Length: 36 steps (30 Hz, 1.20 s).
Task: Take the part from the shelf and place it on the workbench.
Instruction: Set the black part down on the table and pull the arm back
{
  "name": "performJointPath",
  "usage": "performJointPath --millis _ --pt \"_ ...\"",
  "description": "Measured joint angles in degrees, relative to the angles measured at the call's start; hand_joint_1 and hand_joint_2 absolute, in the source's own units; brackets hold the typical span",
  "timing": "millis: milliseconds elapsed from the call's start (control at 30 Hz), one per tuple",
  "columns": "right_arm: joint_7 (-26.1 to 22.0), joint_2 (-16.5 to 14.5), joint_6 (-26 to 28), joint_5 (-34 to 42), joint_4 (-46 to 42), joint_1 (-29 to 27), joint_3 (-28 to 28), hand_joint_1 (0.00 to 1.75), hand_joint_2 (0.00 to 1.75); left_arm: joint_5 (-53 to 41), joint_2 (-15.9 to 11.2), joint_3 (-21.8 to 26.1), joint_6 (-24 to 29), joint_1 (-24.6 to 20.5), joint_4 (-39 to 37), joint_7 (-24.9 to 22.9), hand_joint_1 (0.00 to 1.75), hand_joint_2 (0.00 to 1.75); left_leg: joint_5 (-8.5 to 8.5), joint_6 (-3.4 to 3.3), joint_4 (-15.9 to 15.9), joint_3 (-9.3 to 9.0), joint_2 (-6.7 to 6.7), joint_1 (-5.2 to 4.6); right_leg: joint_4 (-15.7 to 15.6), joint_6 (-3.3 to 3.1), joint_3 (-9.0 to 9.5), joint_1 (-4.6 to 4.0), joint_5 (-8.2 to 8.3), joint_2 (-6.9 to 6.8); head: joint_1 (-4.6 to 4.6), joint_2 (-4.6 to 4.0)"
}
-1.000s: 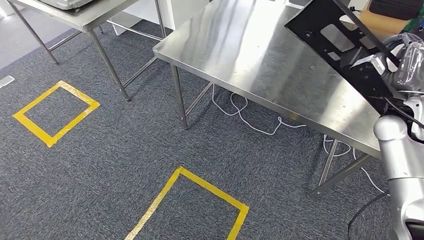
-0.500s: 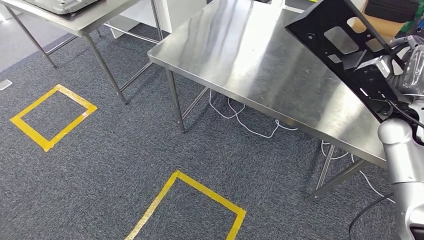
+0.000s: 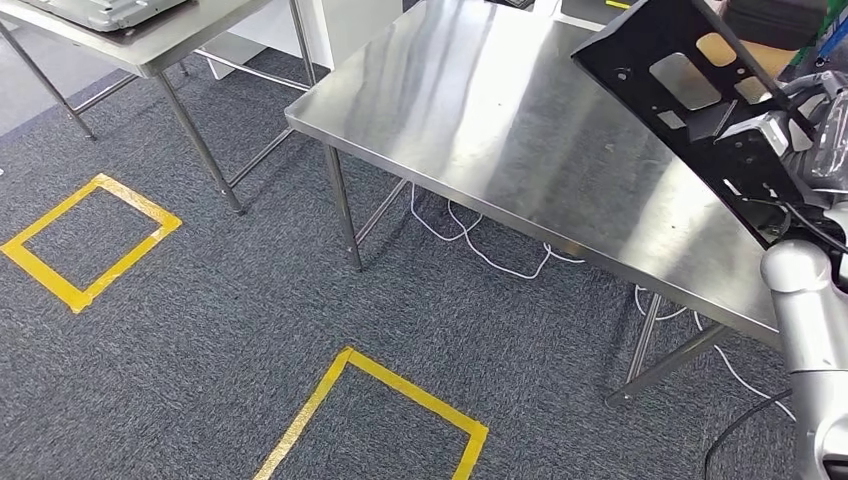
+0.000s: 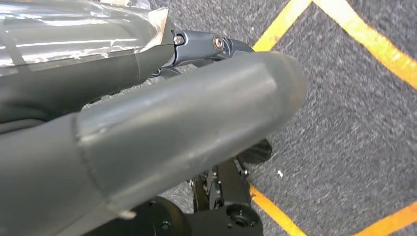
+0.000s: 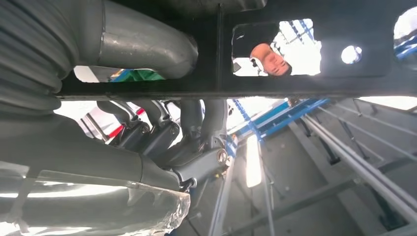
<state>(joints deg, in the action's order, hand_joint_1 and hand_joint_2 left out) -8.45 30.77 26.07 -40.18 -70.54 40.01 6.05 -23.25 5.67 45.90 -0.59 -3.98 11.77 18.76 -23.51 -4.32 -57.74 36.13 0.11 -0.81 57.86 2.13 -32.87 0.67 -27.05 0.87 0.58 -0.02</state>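
One part (image 3: pixel 690 95) is in play: a flat black metal plate with several rectangular cut-outs, a few small round holes and a raised rib along one long edge. It is held tilted in the air at the far right, above the right end of the workbench (image 3: pixel 500 120), not touching the steel top. The right hand (image 3: pixel 775 135) grips it from below; in the right wrist view the thick grey thumb (image 5: pixel 142 46) lies on one side of the plate's edge and the dark fingers (image 5: pixel 196 123) curl up on the other side of the part (image 5: pixel 314 83).

The left hand (image 4: pixel 147 142) hangs low over the carpet (image 3: pixel 200 320); its thumb covers most of that view and I cannot tell whether the fingers are apart or closed.

Two steel tables stand in the scene: the workbench at the middle and right, and a second table (image 3: pixel 150 45) at the far left carrying one grey tray (image 3: pixel 100 10). Two yellow tape squares mark the carpet, one at the left (image 3: pixel 85 240) and one near the bottom middle (image 3: pixel 380 420). One white cable (image 3: pixel 480 250) lies looped on the floor under the workbench.
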Motion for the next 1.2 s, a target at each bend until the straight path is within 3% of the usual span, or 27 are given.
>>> performJointPath --millis 67,100,167,233,267,333,367,433,500,567,633,700,733,767,833,900,1000,1067,1133,1200 --pt "0.35 0.31 -0.32 -0.61 -0.26 -0.01 -0.02 1.75 1.75 -0.12 0.08 0.0 -0.13 -0.03 -0.01 0.07 0.0 0.0 0.47 -0.18 1.47 -1.15 0.07 0.24 1.3 0.14 -0.53 -0.22 -0.66 -0.34 0.1 0.0" --pt "0.55 0.4 -0.38 -1.06 -0.29 0.02 -0.02 1.75 1.75 -0.16 0.09 0.0 -0.2 -0.02 -0.01 0.09 0.0 0.0 0.47 -0.29 1.76 -1.52 0.06 0.22 3.45 -0.02 -1.51 -0.06 -1.45 -0.46 0.13 0.0" --pt "1.11 0.58 -0.42 -2.34 -0.33 -0.24 0.01 1.75 1.75 -0.25 0.1 0.0 -0.4 -0.03 0.0 0.13 0.0 0.0 0.14 -0.56 2.03 -2.13 0.01 0.2 10.52 -0.25 -5.47 0.05 -3.92 -0.5 0.14 0.0" --pt "1.56 0.67 -0.41 -3.62 -0.34 -0.91 0.02 1.75 1.75 -0.46 0.1 0.01 -0.57 -0.01 -0.01 0.12 0.0 0.0 -0.44 -0.54 1.96 -2.61 -0.09 0.19 15.49 0.23 -8.85 0.21 -4.9 -0.51 0.15 0.0" --pt "1.67 0.7 -0.41 -4.16 -0.34 -1.13 0.02 1.75 1.75 -0.61 0.11 0.02 -0.62 0.0 -0.01 0.12 0.0 0.0 -0.74 -0.41 1.86 -2.85 -0.13 0.22 14.88 0.8 -9.02 0.36 -4.02 -0.54 0.14 0.0" --pt "1.86 0.75 -0.41 -5.13 -0.34 -1.1 0.03 1.75 1.75 -0.85 0.11 0.07 -0.69 0.01 -0.01 0.12 0.0 0.0 -1.6 0.09 1.33 -3.33 -0.16 0.29 7.71 2.21 -6.16 0.82 -0.22 -0.85 0.2 0.0" --pt "2.0 0.75 -0.42 -5.54 -0.34 -0.94 0.05 1.75 1.75 -0.89 0.08 0.11 -0.71 -0.02 0.0 0.11 0.0 0.0 -2.21 0.45 0.87 -3.43 -0.16 0.22 3.98 2.54 -4.3 0.86 1.32 -1.02 0.28 0.0" --pt "2.29 0.73 -0.44 -6.37 -0.33 -0.75 0.1 1.75 1.75 -1.02 -0.01 0.2 -0.72 -0.05 0.01 0.11 0.0 0.0 -3.26 1.1 0.16 -3.5 -0.14 -0.02 0.08 1.91 -2.2 0.82 2.46 -1.1 0.39 0.0" --pt "2.47 0.72 -0.45 -7.16 -0.33 -0.67 0.17 1.75 1.75 -1.22 -0.06 0.22 -0.72 -0.1 0.01 0.1 0.0 0.0 -3.87 1.47 -0.01 -3.63 -0.06 -0.04 0.03 0.61 -1.9 0.78 2.0 -0.8 0.37 0.0" --pt "2.55 0.77 -0.49 -7.75 -0.33 -0.35 0.22 1.75 1.75 -1.43 -0.08 0.21 -0.78 -0.2 0.06 0.09 0.0 0.0 -4.68 2.0 -1.31 -3.22 -0.04 0.19 -0.02 -0.25 -1.21 0.99 1.49 -0.66 0.31 0.0" --pt "2.6 0.71 -0.54 -8.15 -0.33 0.16 0.33 1.75 1.75 -1.6 -0.09 0.21 -0.89 -0.28 0.1 0.08 0.0 0.0 -6.64 2.79 -7.01 -0.3 -0.07 0.52 -0.09 -1.18 -0.09 1.12 0.7 -0.63 0.17 0.0" --pt "2.61 0.48 -0.56 -8.47 -0.28 0.48 0.55 1.75 1.75 -1.8 -0.12 0.24 -0.96 -0.26 0.1 0.02 0.0 0.0 -8.56 3.33 -15.25 5.14 -0.05 0.82 -0.09 -1.67 1.03 1.03 -0.33 -0.56 0.09 0.0" --pt "2.61 0.37 -0.57 -8.61 -0.24 0.53 0.68 1.75 1.75 -1.88 -0.14 0.24 -0.98 -0.22 0.1 -0.01 0.0 0.0 -8.4 3.37 -17.61 7.35 -0.06 0.91 -0.09 -1.68 1.62 0.99 -0.86 -0.47 0.07 0.0" --pt "2.61 0.27 -0.57 -8.73 -0.19 0.54 0.82 1.75 1.75 -1.94 -0.14 0.24 -1.02 -0.18 0.1 -0.04 0.0 0.0 -6.96 3.27 -17.64 8.49 -0.06 0.95 -0.1 -1.63 2.33 0.97 -1.43 -0.36 0.06 0.0" --pt "2.62 0.14 -0.55 -9.0 -0.15 0.63 1.1 1.75 1.75 -1.96 -0.19 0.25 -1.06 -0.15 0.1 -0.05 0.0 0.0 -1.12 2.57 -10.92 7.17 -0.17 0.82 -0.21 -1.46 3.96 0.98 -2.66 -0.19 0.05 0.0" --pt "2.78 -0.19 -0.41 -9.49 -0.07 0.85 1.28 1.75 1.75 -1.98 -0.35 0.27 -1.07 -0.17 0.1 -0.07 0.0 0.0 2.57 1.52 -3.77 4.34 -0.37 0.39 -0.74 -1.09 5.28 0.87 -3.71 -0.04 0.13 0.0" --pt "3.38 -0.76 -0.09 -10.6 0.1 1.0 1.46 1.75 1.75 -2.04 -0.58 0.28 -1.07 -0.22 0.1 -0.11 0.0 0.0 1.57 0.08 0.02 1.66 -0.22 -0.32 -1.74 0.16 6.52 0.52 -3.66 0.16 -0.08 0.0" --pt "3.56 -0.97 0.0 -11.09 0.19 1.06 1.57 1.75 1.75 -2.04 -0.63 0.27 -1.07 -0.25 0.1 -0.13 0.0 0.0 1.24 -0.49 2.07 -0.37 -0.25 -0.34 -0.23 1.0 6.18 0.39 -3.0 -0.02 -0.08 0.01" --pt "3.56 -1.25 0.01 -11.37 0.45 1.34 1.75 1.75 1.75 -2.05 -0.59 0.28 -1.07 -0.26 0.1 -0.16 0.0 0.0 0.93 -0.88 3.52 -2.39 -0.44 -0.34 5.71 0.79 2.54 0.43 -2.91 -0.23 -0.03 0.01" --pt "3.55 -1.51 -0.04 -11.56 0.98 1.38 1.97 1.75 1.75 -2.04 -0.56 0.31 -1.05 -0.25 0.1 -0.21 0.0 0.0 -0.08 -1.06 3.83 -3.67 -0.63 -0.44 12.81 0.24 -3.17 0.44 -4.8 -0.26 0.04 0.0"
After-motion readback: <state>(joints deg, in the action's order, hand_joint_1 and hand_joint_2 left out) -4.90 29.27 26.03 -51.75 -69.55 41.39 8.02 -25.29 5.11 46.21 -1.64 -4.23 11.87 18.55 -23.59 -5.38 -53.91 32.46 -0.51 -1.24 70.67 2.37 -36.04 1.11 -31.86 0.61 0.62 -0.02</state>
